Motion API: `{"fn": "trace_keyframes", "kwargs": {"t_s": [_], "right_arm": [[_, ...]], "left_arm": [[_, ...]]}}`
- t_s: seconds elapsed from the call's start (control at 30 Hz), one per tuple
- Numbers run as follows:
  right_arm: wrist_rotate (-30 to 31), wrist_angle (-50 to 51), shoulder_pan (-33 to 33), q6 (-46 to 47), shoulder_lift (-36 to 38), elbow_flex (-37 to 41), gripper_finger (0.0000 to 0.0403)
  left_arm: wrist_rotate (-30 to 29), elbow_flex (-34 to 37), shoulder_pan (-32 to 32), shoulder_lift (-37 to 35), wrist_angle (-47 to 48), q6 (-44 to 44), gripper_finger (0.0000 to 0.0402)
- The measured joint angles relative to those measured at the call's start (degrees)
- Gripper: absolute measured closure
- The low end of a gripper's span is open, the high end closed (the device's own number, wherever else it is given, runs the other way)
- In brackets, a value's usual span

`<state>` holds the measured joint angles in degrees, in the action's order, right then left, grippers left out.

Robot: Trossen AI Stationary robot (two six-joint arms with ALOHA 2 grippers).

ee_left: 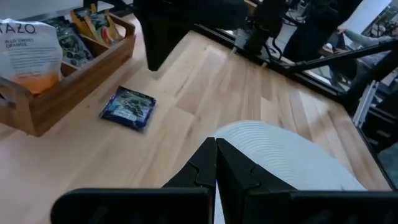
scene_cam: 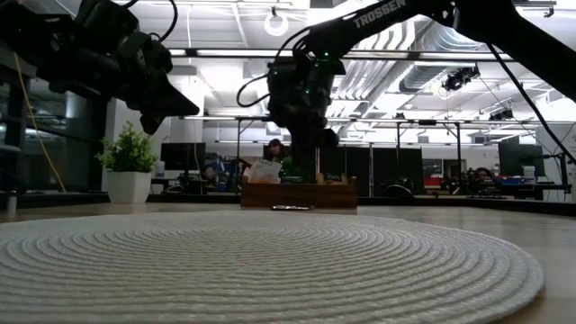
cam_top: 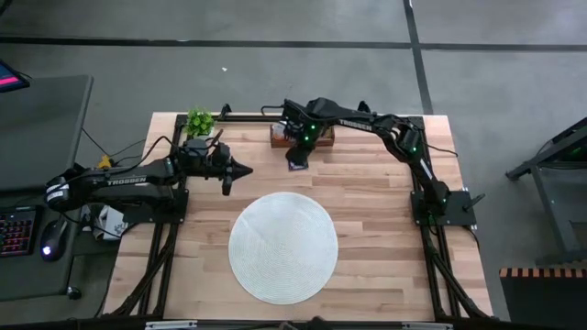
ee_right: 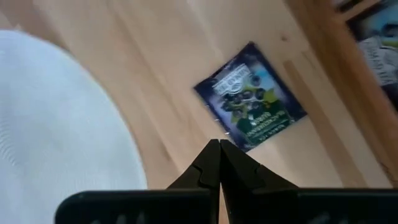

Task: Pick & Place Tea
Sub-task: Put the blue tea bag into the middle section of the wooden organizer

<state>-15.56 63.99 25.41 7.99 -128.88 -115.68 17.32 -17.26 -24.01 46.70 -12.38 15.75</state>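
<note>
One dark sachet (ee_right: 252, 96) lies on the bench (cam_top: 385, 202) just in front of the far tray (ee_left: 68, 81), between it and the bare mat (cam_top: 282, 246). Right end effector (ee_right: 219, 144) hovers above it, closed and empty. Left end effector (ee_left: 216, 142), closed, waits at left. Most placing seems undone.

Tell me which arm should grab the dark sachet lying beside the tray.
Right. Its claw, fingers shut, hangs directly over the dark sachet; the left claw sits farther off.

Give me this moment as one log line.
right gripper: shut, above sachet | sachet: on table by tray | left gripper: shut, waiting near mat
</note>
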Motion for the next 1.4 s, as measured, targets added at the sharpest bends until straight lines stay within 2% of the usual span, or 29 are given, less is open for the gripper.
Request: {"fn": "trace_keyframes", "kwargs": {"t_s": [0.1, 0.23, 0.37, 0.53, 0.67, 0.83, 1.4], "right_arm": [[3.4, 0.5, 0.0, 2.1, 0.0, 0.0, 0.0402], [4.5, 1.4, 0.0, 2.6, 0.9, 0.0, 0.0402], [7.1, 2.1, 0.0, 4.8, 3.4, 0.0, 0.0402], [11.9, 2.2, 0.0, 5.9, 7.4, 0.0, 0.0402], [15.6, 2.7, 0.3, 8.3, 9.9, 0.0, 0.0402], [19.6, 2.7, 1.0, 10.0, 12.8, 0.0, 0.0402], [21.2, 5.0, 2.3, 5.3, 14.4, 0.0, 0.0402]], "left_arm": [[0.0, 0.0, 0.0, 0.0, 0.0, 0.0, 0.0401], [-1.0, 0.0, 0.0, 0.0, -1.1, -0.2, 0.0401], [-2.3, 0.0, 0.0, 0.0, -1.2, -0.1, 0.0401], [-1.2, 0.0, 0.0, 0.0, -0.7, 1.0, 0.0401], [-4.9, 0.0, 0.0, 0.2, -0.3, 1.0, 0.0401], [-5.0, 0.0, 0.0, 0.3, -0.3, 0.5, 0.0401], [-3.3, 0.0, 0.0, 0.3, -1.2, 2.5, 0.0401]]}}
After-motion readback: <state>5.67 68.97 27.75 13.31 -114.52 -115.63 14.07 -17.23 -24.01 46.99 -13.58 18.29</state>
